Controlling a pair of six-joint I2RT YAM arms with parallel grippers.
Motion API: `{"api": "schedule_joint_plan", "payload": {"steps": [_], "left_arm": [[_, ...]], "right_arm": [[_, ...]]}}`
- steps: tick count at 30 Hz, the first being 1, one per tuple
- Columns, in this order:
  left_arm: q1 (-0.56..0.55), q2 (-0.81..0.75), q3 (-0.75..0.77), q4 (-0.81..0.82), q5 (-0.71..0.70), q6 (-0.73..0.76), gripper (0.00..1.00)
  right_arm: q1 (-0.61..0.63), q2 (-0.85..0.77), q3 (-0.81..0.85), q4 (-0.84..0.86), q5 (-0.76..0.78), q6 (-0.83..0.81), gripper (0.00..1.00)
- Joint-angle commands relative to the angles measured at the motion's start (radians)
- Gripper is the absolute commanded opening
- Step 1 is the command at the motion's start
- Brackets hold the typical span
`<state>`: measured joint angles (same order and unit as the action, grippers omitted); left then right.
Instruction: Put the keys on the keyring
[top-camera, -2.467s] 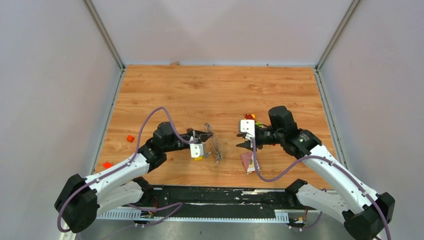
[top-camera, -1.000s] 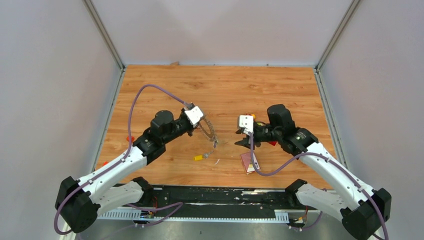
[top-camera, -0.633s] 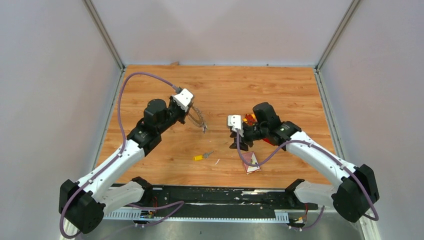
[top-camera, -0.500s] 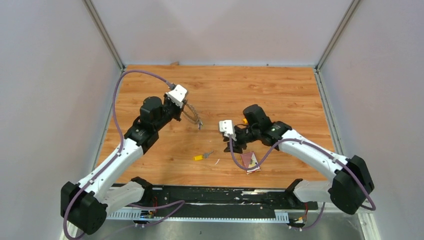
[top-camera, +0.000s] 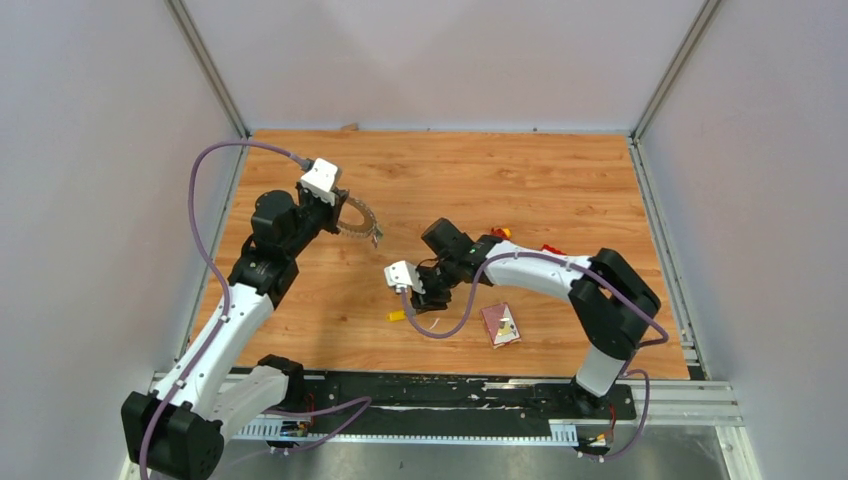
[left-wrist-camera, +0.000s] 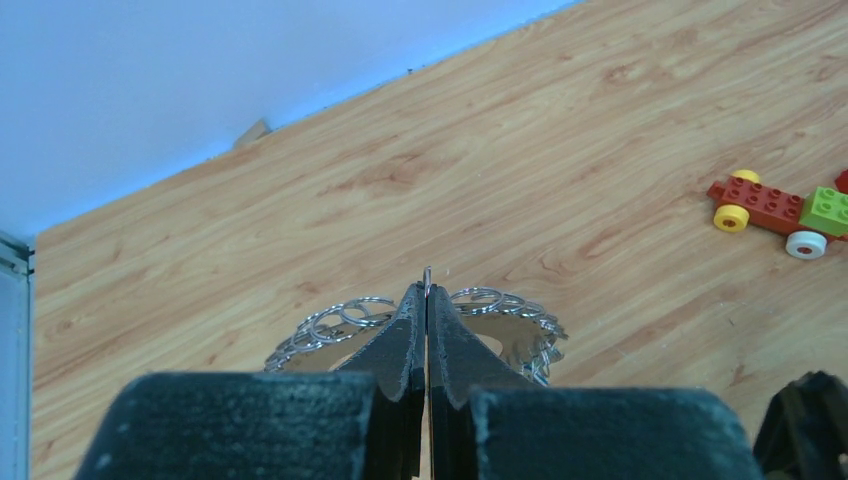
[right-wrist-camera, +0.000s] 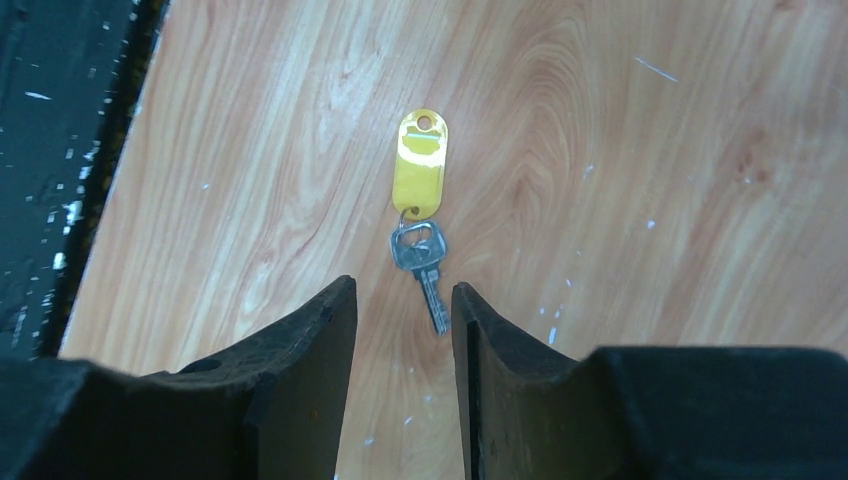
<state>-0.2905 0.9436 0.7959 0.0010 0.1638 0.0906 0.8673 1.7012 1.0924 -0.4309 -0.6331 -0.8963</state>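
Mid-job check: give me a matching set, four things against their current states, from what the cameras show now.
Things:
1. left hand
2. right hand
3. yellow-tagged key
4. toy car

States:
A. lying flat on the table, tag attached
B. shut on the keyring
C. open, just over the key
D. red, yellow and green, apart from both arms

Pairs: 1-B, 2-C, 3-A, 4-D
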Motion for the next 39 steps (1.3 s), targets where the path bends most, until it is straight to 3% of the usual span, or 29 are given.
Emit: {"api": "schedule_joint_plan", "payload": {"steps": [1, 20, 27, 39], "left_arm": [[0.011, -0.021, 0.005, 0.053, 0.032, -0.028, 0.0], [0.013, -0.018, 0.0, 0.057, 0.056, -0.039, 0.0], [0.013, -0.017, -0.005, 0.062, 0.064, -0.038, 0.0], [0.013, -0.014, -0.012, 0.071, 0.094, -0.045, 0.0]], "right_arm": [[0.039, 0.081, 0.081, -0.017, 0.053, -0.074, 0.4], [0.137, 0.222, 0.186, -0.081, 0.244, -0.089, 0.26], [0.137, 0.218, 0.197, -0.096, 0.25, -0.081, 0.11], [0.131, 0.194, 0.228, -0.123, 0.202, -0.036, 0.0]]}}
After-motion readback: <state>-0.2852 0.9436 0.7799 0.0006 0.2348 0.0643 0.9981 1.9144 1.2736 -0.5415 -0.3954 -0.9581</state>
